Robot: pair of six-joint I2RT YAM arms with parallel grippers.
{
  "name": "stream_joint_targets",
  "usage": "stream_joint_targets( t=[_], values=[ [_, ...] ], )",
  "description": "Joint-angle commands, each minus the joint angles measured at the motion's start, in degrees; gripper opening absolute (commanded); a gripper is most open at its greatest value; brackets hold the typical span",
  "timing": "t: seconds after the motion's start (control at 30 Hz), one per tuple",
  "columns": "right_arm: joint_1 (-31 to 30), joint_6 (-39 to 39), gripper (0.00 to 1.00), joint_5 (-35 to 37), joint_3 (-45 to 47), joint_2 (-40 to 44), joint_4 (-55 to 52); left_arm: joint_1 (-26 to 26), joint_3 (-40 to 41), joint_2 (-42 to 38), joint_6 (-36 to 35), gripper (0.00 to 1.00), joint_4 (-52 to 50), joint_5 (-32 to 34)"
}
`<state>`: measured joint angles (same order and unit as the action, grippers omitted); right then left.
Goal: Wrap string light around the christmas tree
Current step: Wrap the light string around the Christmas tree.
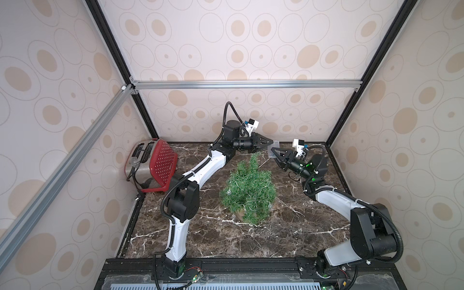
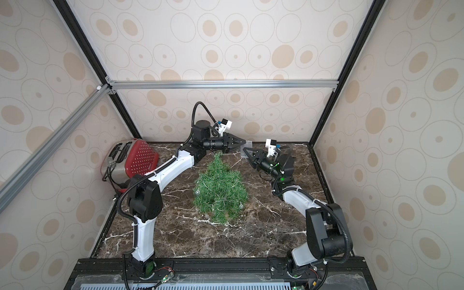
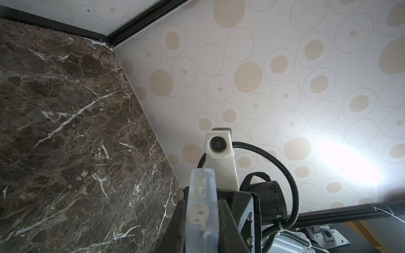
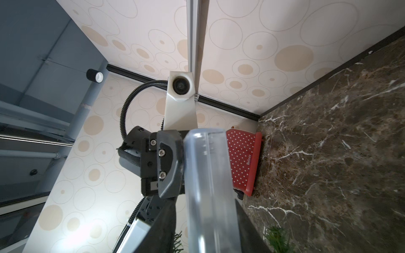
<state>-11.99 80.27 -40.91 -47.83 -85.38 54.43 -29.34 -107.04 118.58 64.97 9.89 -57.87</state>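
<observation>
The green christmas tree (image 1: 247,190) (image 2: 219,190) stands mid-table, leaning a little. Clear bulbs (image 1: 228,192) (image 2: 240,206) of the string light hang in its lower branches. The light's translucent grey box (image 1: 274,149) (image 2: 246,148) is held in the air behind the treetop, near the back wall. My left gripper (image 1: 272,142) (image 3: 202,210) is shut on the box (image 3: 202,208) from the left. My right gripper (image 1: 272,152) (image 4: 206,230) reaches in from the right. Its jaws straddle the box (image 4: 208,186), with a thin gap showing on one side.
A red polka-dot toaster (image 1: 153,165) (image 2: 133,160) (image 4: 243,162) sits in the back left corner. Patterned walls and black frame posts close in the dark marble tabletop (image 1: 226,241) on three sides. Both arms arch over the table on either side of the tree.
</observation>
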Motion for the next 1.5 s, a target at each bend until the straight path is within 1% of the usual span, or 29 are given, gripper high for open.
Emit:
stream_joint_targets(
  t=[0.0, 0.17, 0.23, 0.3, 0.33, 0.4, 0.43, 0.47, 0.53, 0.57, 0.63, 0.77, 0.87, 0.97, 1.03, 1.07, 1.13, 1.2, 1.47],
  values=[
    [-0.2, 4.8, 0.38, 0.5, 0.6, 1.4, 5.2, -0.3, 0.1, -3.3, 3.6, 0.08, 6.4, -1.7],
    [-0.2, -2.1, 0.28, 1.0, 0.4, 6.1, -6.3, -0.3, 0.7, -3.7, 1.7, 0.18, 4.9, -1.8],
    [-0.2, -4.4, 0.24, 1.6, 0.4, 7.4, -10.2, -0.3, 0.6, -3.9, -0.2, 0.27, 2.8, -1.4],
    [-0.2, -5.8, 0.21, 1.7, 0.2, 7.8, -12.7, -0.2, 0.2, -4.1, -2.2, 0.32, 0.2, -1.0],
    [-0.2, -6.0, 0.21, 1.8, 0.2, 7.8, -13.2, 0.0, 0.1, -4.1, -2.8, 0.35, -0.6, -0.7],
    [-0.2, -6.7, 0.2, 1.8, 0.1, 7.7, -14.1, 0.4, 0.2, -4.1, -3.7, 0.44, -1.8, 0.0],
    [-0.2, -7.1, 0.2, 1.9, 0.1, 7.6, -14.8, 0.6, 0.1, -4.1, -4.2, 0.47, -2.4, 0.2],
    [-0.3, -8.0, 0.19, 2.1, -0.2, 7.6, -16.3, 1.0, 0.4, -4.3, -4.6, 0.52, -2.8, 0.5],
    [-0.5, -10.4, 0.19, 2.4, -0.7, 7.7, -19.5, 1.6, 0.8, -4.9, -6.5, 0.74, -4.5, 1.7],
    [-0.6, -11.9, 0.19, 2.8, -0.9, 7.8, -21.6, 1.9, 0.7, -5.4, -8.2, 0.81, -6.4, 2.3],
    [-0.8, -14.4, 0.18, 3.5, -1.2, 8.1, -25.5, 2.4, 0.7, -6.7, -11.8, 0.98, -10.0, 3.9],
    [-1.6, -17.6, 0.18, 5.1, -1.6, 9.6, -31.9, 3.8, 0.5, -9.7, -19.3, 0.99, -18.8, 8.3],
    [-2.4, -20.3, 0.18, 7.5, -2.2, 11.3, -38.3, 5.3, 0.7, -12.1, -24.4, 0.99, -26.0, 13.2],
    [-3.7, -22.2, 0.19, 10.6, -2.4, 12.7, -44.1, 5.7, 0.0, -15.3, -33.0, 0.99, -35.9, 21.9],
    [-3.7, -22.2, 0.19, 12.1, -2.2, 13.2, -46.6, 5.7, 0.4, -17.6, -37.2, 0.99, -40.0, 27.1],
    [-3.7, -22.0, 0.18, 12.9, -2.1, 13.5, -48.0, 5.9, 1.0, -19.0, -38.4, 0.99, -41.4, 29.4],
    [-5.6, -21.7, 0.17, 14.6, -1.8, 14.3, -50.7, 6.2, 2.0, -21.3, -39.6, 0.99, -43.1, 33.2],
    [-6.7, -21.8, 0.18, 17.6, -1.3, 15.5, -53.3, 6.4, 3.1, -23.5, -41.0, 0.99, -44.6, 35.5],
    [-9.7, -20.6, 0.18, 23.9, 0.6, 17.5, -59.8, 6.4, 10.3, -31.3, -42.7, 0.99, -45.7, 37.6]
  ],
)
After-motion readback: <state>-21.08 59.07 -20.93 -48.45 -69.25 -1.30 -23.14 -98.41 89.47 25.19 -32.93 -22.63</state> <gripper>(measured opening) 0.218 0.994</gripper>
